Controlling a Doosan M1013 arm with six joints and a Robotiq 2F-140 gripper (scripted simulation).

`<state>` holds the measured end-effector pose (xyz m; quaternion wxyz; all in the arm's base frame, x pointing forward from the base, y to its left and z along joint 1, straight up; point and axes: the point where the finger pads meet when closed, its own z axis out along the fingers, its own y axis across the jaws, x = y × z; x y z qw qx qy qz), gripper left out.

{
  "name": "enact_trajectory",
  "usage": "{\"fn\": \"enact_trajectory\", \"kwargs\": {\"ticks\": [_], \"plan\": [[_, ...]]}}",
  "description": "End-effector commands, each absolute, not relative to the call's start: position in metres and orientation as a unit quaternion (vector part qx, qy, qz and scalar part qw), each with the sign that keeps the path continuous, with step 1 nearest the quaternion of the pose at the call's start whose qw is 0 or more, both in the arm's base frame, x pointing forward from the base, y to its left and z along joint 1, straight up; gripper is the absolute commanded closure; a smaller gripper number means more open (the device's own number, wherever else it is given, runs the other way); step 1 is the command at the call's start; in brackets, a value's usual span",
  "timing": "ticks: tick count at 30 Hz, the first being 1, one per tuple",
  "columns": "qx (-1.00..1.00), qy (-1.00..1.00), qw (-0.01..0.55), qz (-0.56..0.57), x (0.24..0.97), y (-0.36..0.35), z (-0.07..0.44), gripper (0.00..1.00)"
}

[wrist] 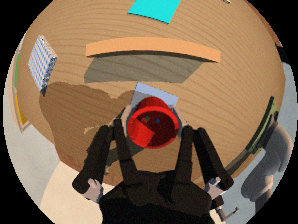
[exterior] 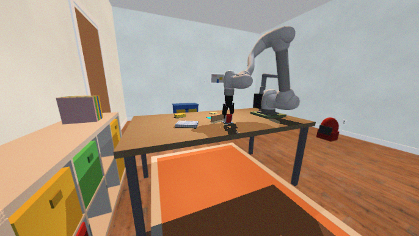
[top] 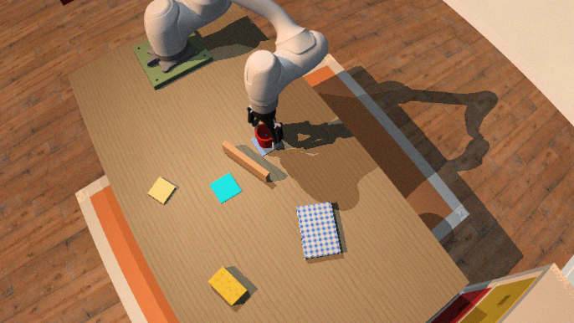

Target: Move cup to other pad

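Observation:
A red cup (top: 263,135) stands upright on a pale grey-blue pad (top: 264,149) near the table's middle. In the wrist view the cup (wrist: 153,123) is seen from above, with small dark marbles dimly visible inside. My gripper (top: 266,130) is lowered over the cup with a finger on each side of it, against its wall. The gripper (wrist: 153,135) is closed on the cup. A cyan pad (top: 225,187) lies on the far side of a wooden rail (top: 245,161) from the cup. The pad (wrist: 154,6) and the rail (wrist: 153,48) also show in the wrist view.
A thin yellow square (top: 161,190) lies left of the cyan pad. A blue-checked flat block (top: 319,229) and a yellow sponge block (top: 228,285) sit nearer the table's front. The arm's green base plate (top: 172,60) is at the back left.

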<state>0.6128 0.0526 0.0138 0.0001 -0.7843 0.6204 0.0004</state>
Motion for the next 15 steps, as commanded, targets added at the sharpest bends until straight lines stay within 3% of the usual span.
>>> {"fn": "enact_trajectory", "kwargs": {"ticks": [1,15], "plan": [[-0.784,0.620,0.000,0.000,0.6128,0.0526,0.0139,0.47],[-0.784,0.620,0.000,0.000,0.6128,0.0526,0.0139,0.48]]}}
